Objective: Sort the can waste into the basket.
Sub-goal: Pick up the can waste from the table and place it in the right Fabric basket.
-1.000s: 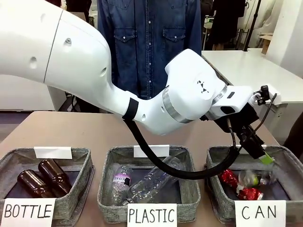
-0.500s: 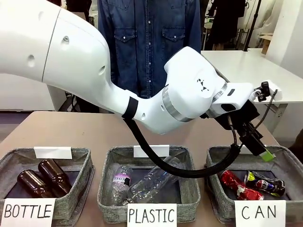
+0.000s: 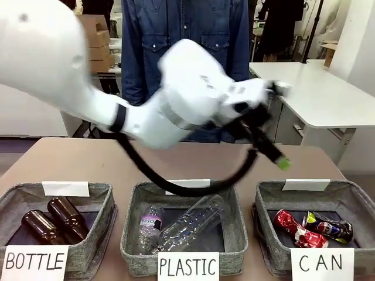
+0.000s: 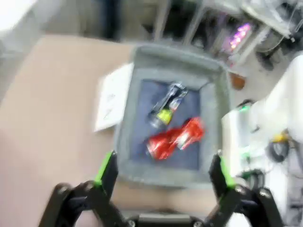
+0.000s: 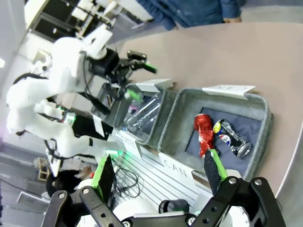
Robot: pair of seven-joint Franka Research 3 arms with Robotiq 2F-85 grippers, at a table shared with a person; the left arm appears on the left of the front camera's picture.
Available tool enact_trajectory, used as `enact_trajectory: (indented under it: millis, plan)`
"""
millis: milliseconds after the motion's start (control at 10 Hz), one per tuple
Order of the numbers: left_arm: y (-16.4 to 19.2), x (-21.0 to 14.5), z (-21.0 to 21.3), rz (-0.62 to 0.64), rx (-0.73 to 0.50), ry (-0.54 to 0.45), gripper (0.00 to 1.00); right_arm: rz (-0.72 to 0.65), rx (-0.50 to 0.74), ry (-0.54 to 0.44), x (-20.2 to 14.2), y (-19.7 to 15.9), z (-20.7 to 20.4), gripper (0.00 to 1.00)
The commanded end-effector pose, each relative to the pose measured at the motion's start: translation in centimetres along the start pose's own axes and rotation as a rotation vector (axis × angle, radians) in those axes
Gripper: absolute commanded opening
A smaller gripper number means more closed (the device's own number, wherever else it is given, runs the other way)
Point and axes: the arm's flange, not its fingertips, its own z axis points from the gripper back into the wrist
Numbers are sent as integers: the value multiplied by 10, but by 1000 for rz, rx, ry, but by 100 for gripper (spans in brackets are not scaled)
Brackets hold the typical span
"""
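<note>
The grey basket signed "CAN" stands at the front right of the table. Both cans lie side by side on its dark bottom: the dented red can on the left and the silver-and-black can on the right. My left gripper hangs open and blurred above the table, behind the basket's left end. Its wrist view looks down on the basket, the red can and the printed can between open fingers. My right gripper is open and holds nothing, well above the basket.
A basket signed "PLASTIC" holds clear bottles at the front middle. A basket signed "BOTTLE" holds two brown bottles at the front left. A person in a denim shirt stands at the far edge. Bare tabletop lies behind the baskets.
The silver-and-black can, blurred in motion a second ago, has settled beside the red can. My left arm has since swung left, away from over the CAN basket.
</note>
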Motion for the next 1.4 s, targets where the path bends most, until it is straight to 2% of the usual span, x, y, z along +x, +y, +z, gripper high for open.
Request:
enact_trajectory:
  millis: [0,100,200,400,500,600,700,800,900,1000,1100,1200,1300]
  plan:
    - [26,-71,97,506,-11,40,100,67,47,86,12,7,-27,100]
    - [40,-106,146,662,26,7,100,77,82,145,26,8,-65,100]
    - [41,-143,204,852,100,0,100,96,181,214,41,13,-111,100]
    - [35,-201,300,1130,44,-194,100,75,288,285,52,29,-173,100]
    - [29,-224,333,1232,-27,-295,100,29,333,287,54,36,-193,100]
    - [18,-252,368,1286,-208,-454,100,-55,426,260,58,42,-204,100]
    - [13,-265,379,1299,-259,-529,100,-113,522,231,61,46,-207,100]
    - [7,-283,386,1235,-359,-599,100,-272,602,157,71,45,-205,100]
    - [5,-294,385,1209,-373,-641,100,-390,545,67,79,42,-204,100]
    - [4,-301,376,1183,-401,-620,100,-467,453,-5,84,39,-204,100]
    - [8,-289,406,1246,-350,-546,100,-492,355,-60,87,36,-204,100]
    - [8,-289,406,1246,-350,-546,100,-354,538,111,79,27,-202,100]
    - [8,-289,406,1246,-350,-546,100,-354,538,111,79,27,-202,100]
